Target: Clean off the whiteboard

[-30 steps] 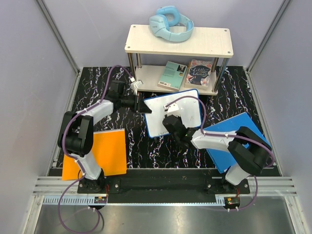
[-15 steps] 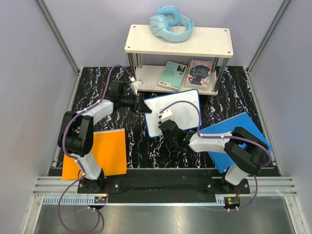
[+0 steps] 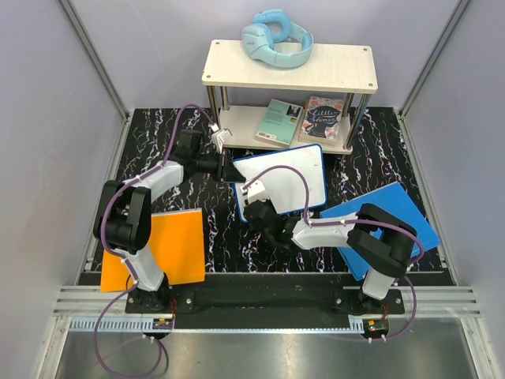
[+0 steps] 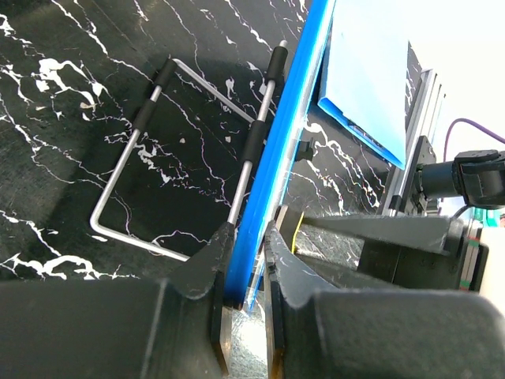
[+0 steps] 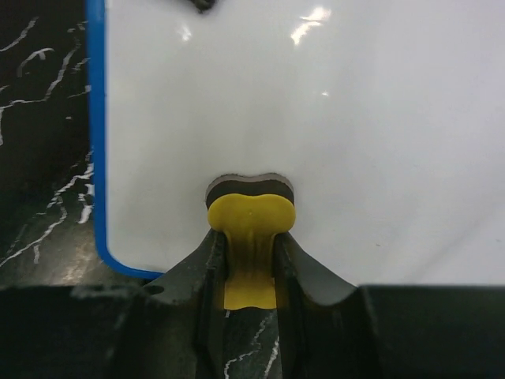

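Observation:
The whiteboard (image 3: 304,175), white with a thin blue rim, stands tilted in the middle of the table. My left gripper (image 3: 234,174) is shut on its left edge; the left wrist view shows the blue rim (image 4: 276,150) clamped in the left gripper (image 4: 243,268). My right gripper (image 3: 254,212) is at the board's lower left corner. In the right wrist view the right gripper (image 5: 251,249) is shut on a yellow eraser (image 5: 251,217) whose dark pad is pressed against the white surface (image 5: 331,118). The surface seen there has no writing.
An orange panel (image 3: 170,249) lies at the front left and a blue panel (image 3: 394,217) at the right. A wooden shelf (image 3: 288,67) at the back holds headphones (image 3: 276,38) and two books (image 3: 304,120). A wire stand (image 4: 134,158) lies behind the board.
My right gripper has slid the eraser left and toward me across the board, from its middle to its lower left corner. The left gripper has kept hold of the board's edge.

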Available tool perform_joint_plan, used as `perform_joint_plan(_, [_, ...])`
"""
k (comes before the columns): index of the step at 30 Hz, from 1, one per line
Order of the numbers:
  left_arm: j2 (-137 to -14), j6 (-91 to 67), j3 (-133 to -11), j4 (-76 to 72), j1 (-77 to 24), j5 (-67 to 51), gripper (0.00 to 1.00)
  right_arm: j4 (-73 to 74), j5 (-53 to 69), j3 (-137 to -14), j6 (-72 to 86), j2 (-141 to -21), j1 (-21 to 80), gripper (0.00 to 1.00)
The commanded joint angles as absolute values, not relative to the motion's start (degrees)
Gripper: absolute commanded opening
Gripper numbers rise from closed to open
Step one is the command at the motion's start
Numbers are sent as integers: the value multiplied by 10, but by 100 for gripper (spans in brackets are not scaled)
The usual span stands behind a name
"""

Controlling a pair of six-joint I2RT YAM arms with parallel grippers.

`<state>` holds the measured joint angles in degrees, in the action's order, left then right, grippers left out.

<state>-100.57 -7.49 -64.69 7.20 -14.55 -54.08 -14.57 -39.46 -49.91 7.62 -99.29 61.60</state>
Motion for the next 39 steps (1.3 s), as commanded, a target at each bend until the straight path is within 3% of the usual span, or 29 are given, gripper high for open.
perform_joint_plan(1, [-1014,-18,-651,81,-151,-459,0,-192,-504,-461,80,-948,599,0])
perform_joint_plan(12, [-1015,-18,-653,81,-151,-459,0,-199,-484,-420,77,-942,592,0])
perform_joint_plan(28, [-1015,-17,-655,83,-151,-459,0,-209,-310,-570,33,-1048,605,0])
perform_joint_plan(39, [-1019,-18,-656,84,-151,-459,0,-180,-272,-551,10,-1053,630,0])
